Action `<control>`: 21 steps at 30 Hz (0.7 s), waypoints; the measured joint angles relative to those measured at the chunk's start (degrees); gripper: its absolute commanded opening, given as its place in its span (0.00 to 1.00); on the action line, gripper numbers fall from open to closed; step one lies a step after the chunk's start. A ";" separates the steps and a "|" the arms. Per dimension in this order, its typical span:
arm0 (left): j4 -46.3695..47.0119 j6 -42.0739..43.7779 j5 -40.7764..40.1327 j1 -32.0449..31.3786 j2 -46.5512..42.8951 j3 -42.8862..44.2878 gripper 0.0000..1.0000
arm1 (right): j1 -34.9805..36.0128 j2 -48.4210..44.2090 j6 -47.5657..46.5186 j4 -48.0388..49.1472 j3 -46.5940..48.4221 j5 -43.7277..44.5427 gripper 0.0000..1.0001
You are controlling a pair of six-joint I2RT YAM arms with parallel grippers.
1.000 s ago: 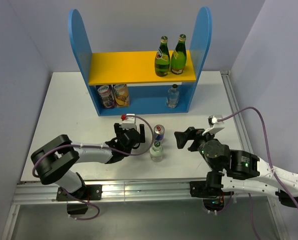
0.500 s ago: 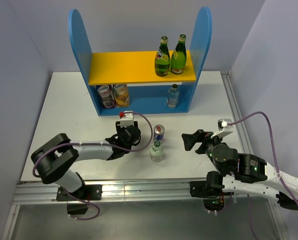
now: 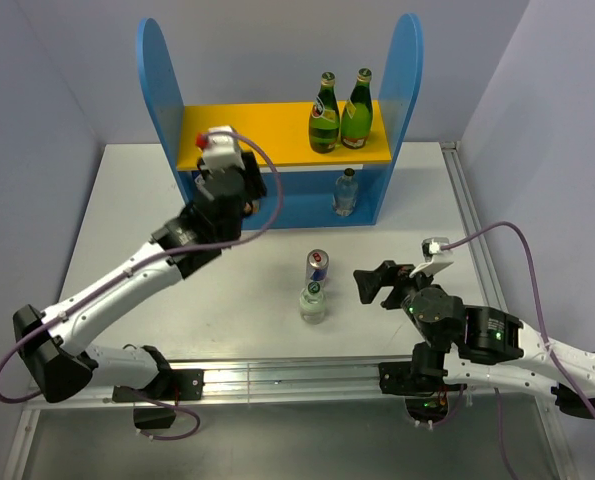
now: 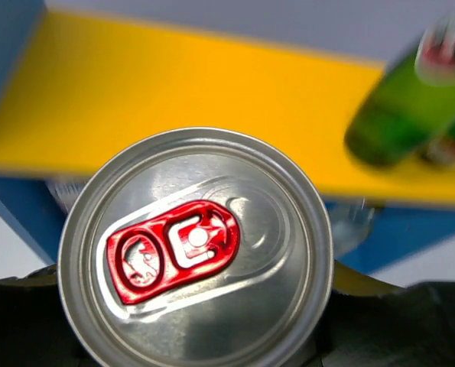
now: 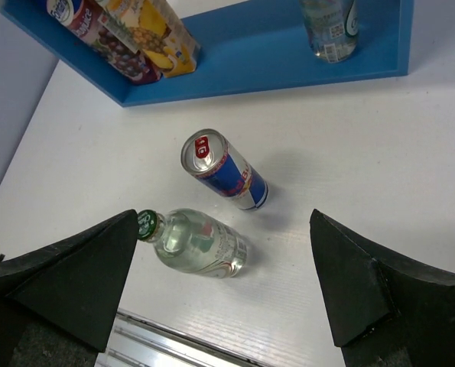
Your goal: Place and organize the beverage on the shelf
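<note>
On the white counter [image 3: 127, 220] the shelf [image 3: 277, 135] is standing at the back edge, the left tool [image 3: 239, 195] is holding a red-tabbed can [image 4: 196, 248] before it, and the right tool [image 3: 372, 283] is gaping wide over open foreground.

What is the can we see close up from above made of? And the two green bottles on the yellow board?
The close-up can looks like metal, likely aluminium: its top is silvery and faintly brushed, with a glossy red pull tab. The green bottles look like glass, though plastic is possible: dark green, shiny, with bright glints.
</note>
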 measured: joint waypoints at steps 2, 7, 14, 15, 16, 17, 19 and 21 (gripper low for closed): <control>-1.27 2.16 1.18 3.34 1.03 6.36 0.00 | 0.00 0.26 -0.02 0.28 -0.42 -0.55 1.00; -4.85 6.03 4.81 12.37 7.30 19.98 0.00 | 0.00 0.39 0.09 1.05 -1.16 -1.33 1.00; -8.70 9.09 10.88 20.26 18.73 29.79 0.00 | 0.00 -1.09 1.25 1.14 -4.24 -2.47 1.00; -9.49 9.31 11.50 20.98 20.28 30.73 0.00 | 0.00 -1.38 1.36 1.07 -4.61 -2.56 1.00; -9.92 9.51 11.87 21.62 21.38 31.47 0.00 | 0.00 -1.57 1.49 1.03 -4.83 -2.58 1.00; -10.54 9.53 12.50 22.36 22.71 32.26 0.00 | 0.00 -1.73 1.57 0.90 -4.94 -2.58 1.00; -11.41 9.51 13.38 23.58 24.87 33.29 0.00 | 0.00 -2.01 1.77 0.92 -4.98 -2.58 1.00; -12.11 9.51 14.25 24.68 25.94 33.46 0.00 | 0.00 -2.29 1.97 0.90 -5.09 -2.56 1.00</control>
